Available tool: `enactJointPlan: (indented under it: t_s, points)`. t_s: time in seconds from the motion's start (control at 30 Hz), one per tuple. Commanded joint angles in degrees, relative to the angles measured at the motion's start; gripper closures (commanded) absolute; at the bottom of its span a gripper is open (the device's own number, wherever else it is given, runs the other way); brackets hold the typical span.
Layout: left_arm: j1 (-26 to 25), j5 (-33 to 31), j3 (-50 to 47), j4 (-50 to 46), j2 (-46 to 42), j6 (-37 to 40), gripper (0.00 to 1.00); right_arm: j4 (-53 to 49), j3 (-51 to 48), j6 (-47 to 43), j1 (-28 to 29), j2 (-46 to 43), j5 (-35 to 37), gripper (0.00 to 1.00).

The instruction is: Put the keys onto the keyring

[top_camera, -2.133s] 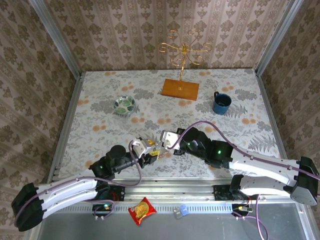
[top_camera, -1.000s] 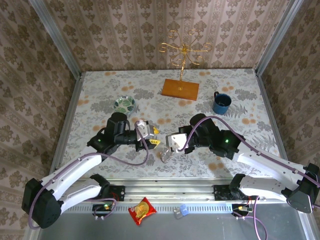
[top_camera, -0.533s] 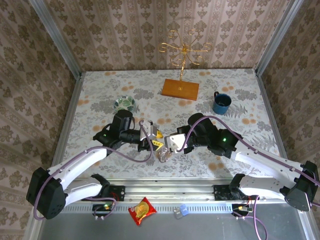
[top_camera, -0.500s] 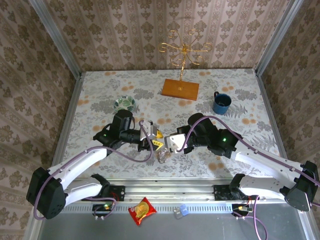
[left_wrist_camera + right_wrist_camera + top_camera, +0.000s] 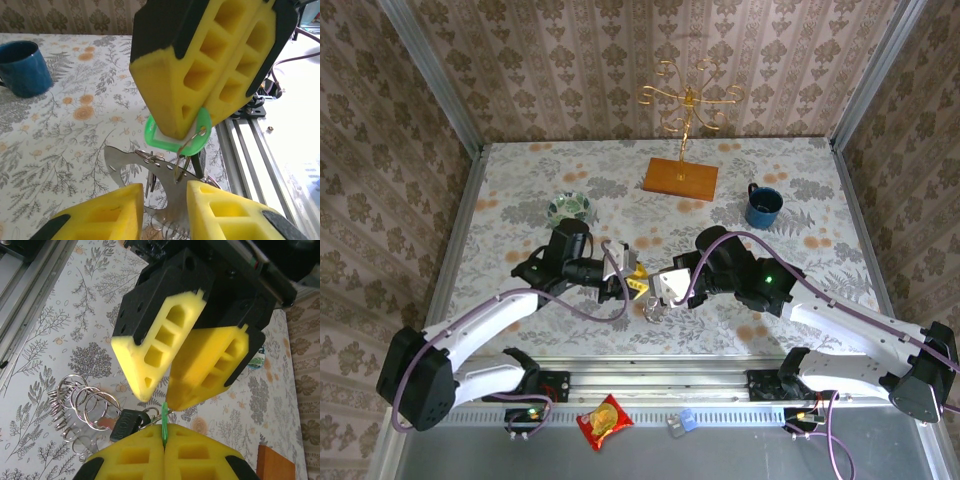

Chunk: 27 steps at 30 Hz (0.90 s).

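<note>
A red packet [image 5: 605, 421] lies nearest, on the ledge well in front of the bowl [image 5: 569, 208]. Farther in, in front and to the right of the bowl, the two grippers meet tip to tip. The right gripper [image 5: 163, 437] is clamped on the green key [image 5: 167, 144] and hides most of it. The left gripper [image 5: 159, 397] hangs just left of that key, its fingers a narrow gap apart and gripping nothing I can make out. The keyring [image 5: 87, 402], a cluster of metal rings with a black fob [image 5: 127, 424], hangs under both. Far right of the bowl stands a mug [image 5: 763, 206]; beyond them, a gold stand [image 5: 687, 100]. Since a second ago the left gripper has come a little nearer to the key and narrowed.
</note>
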Motion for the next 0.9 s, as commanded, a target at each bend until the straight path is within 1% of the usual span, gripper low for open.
enactJointPlan:
  t_s: [0.0,0.27,0.67,0.77,0.87]
  points:
    - [-0.2,2.9,1.2,0.6,0.9,1.3,0.71,1.8,1.8,-0.7,0.3,0.1,-2.2,1.00]
    - [-0.3,5.0,0.7,2.6,1.1,0.8,0.74,2.3,1.7,-0.4,0.4,0.3,-2.9,1.00]
    - [-0.8,6.1,1.3,2.2,2.0,1.1,0.75,3.5,1.9,0.3,0.4,1.0,-3.1,1.00]
    - [-1.1,6.0,1.1,3.5,2.3,0.2,0.75,3.7,2.1,0.5,0.3,1.2,-3.1,1.00]
    - [-1.3,5.8,0.6,5.0,2.6,-1.0,0.77,3.9,2.1,0.9,0.4,1.2,-3.1,1.00]
